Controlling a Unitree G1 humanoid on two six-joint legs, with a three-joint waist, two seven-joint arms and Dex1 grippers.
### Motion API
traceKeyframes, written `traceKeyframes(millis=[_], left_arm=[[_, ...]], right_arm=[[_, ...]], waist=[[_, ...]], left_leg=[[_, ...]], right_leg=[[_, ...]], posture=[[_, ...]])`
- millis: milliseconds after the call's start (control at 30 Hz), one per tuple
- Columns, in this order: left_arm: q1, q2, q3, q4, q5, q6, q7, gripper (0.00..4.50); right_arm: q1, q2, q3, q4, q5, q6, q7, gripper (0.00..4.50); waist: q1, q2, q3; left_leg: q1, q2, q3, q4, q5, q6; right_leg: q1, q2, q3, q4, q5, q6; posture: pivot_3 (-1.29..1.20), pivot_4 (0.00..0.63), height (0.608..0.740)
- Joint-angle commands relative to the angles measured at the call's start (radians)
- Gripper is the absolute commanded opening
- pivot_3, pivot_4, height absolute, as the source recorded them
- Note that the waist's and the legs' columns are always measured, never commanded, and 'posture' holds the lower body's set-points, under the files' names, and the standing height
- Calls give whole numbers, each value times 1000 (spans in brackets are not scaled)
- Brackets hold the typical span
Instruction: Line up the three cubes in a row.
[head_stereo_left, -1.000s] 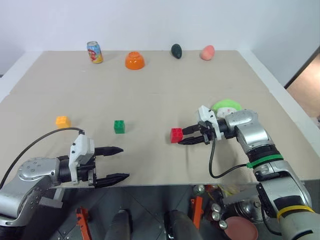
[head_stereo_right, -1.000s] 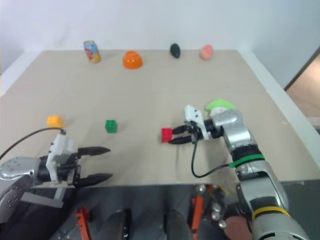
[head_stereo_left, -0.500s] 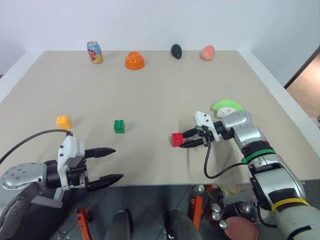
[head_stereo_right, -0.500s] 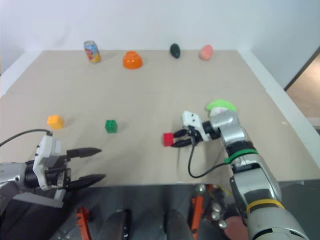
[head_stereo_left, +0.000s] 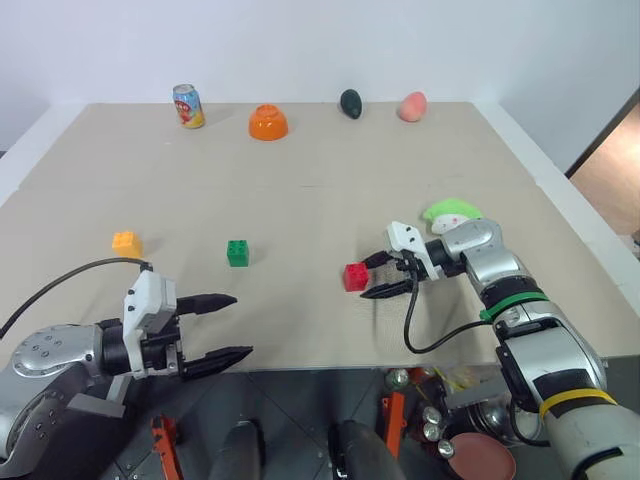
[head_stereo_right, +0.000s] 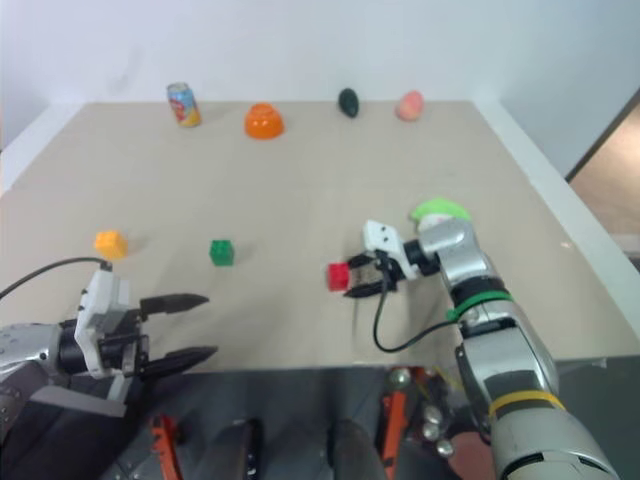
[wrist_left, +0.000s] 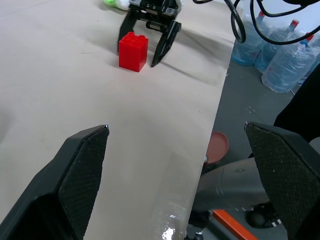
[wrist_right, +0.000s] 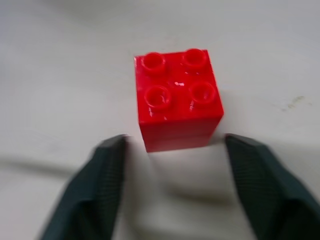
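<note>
On the desk (head_stereo_left: 300, 180) the red cube (head_stereo_left: 355, 276) sits right of the green cube (head_stereo_left: 238, 252), free between the right gripper's (head_stereo_left: 377, 277) wide jaws; light, stiff, probably slick, best pinched on its flat sides; the left gripper's (head_stereo_left: 228, 326) jaws gape.

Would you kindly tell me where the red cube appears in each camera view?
Left eye: red cube, right of centre.
Right eye, near centre.
Left wrist, upper left.
Right wrist, centre.
Shared landmark: the open right claw, its fingertips beside the cube.
</note>
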Motion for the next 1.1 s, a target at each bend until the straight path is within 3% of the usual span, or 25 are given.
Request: traceKeyframes(millis=[33,300,500,733,933,1100], left_arm=[[-19,-13,-7,3,8,-31,0,4500],[-73,-121,4,86,18,-81,75,4500],[18,-188,65,98,6,-101,129,4500],[-23,-277,38,214,193,-139,382,4500],[-95,-337,-53,267,321,-113,527,4500],[-185,-372,-111,325,369,-91,569,4500]], right_arm=[[-35,-27,-13,30,-32,-22,-9,4150],[-109,-137,-78,-49,16,-17,38,4150],[-73,-240,-155,-256,105,53,77,4150],[61,-157,-288,-697,351,420,-102,4150],[266,-126,-274,-1085,469,631,-205,4150],[357,-121,-247,-1204,492,694,-254,4150]], waist=[[1,0,0],[5,1,1],[1,1,1],[6,1,0],[15,0,0],[13,-1,-1]], left_leg=[[0,0,0,0,0,0],[-2,-1,1,0,0,0],[0,0,3,-5,0,0],[2,0,3,-6,0,0],[-2,-1,3,-2,0,0],[-3,-2,3,1,0,0]], right_leg=[[0,0,0,0,0,0],[-1,-1,1,0,0,1],[-3,0,2,0,-2,2],[-2,1,4,2,-3,1],[-3,-1,4,2,-2,3],[-2,-1,4,1,0,5]], posture=[[0,150,738],[0,150,738],[0,150,738],[0,150,738],[0,150,738],[0,150,738]])
